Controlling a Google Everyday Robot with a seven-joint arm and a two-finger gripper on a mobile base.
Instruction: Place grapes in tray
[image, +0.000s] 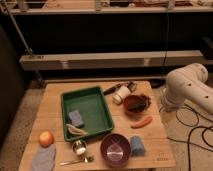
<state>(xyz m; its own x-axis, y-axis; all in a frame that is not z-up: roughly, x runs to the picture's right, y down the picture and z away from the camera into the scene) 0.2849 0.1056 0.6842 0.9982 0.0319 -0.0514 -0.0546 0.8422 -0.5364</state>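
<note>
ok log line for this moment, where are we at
grapes: in small brown bowl, not yet in tray | gripper: out of view, only arm shows right of table

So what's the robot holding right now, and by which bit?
It cannot be told. The gripper is past the table's right edge, away from the small brown-red bowl and the dark grapes, and no hold on them shows.

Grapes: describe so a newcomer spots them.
On the wooden table, beside the white arm (gripper out of view), a brown-red bowl sits right of the green tray. The grapes lie across it: a dark, nearly black bunch, unlike the orange sausage nearby.
</note>
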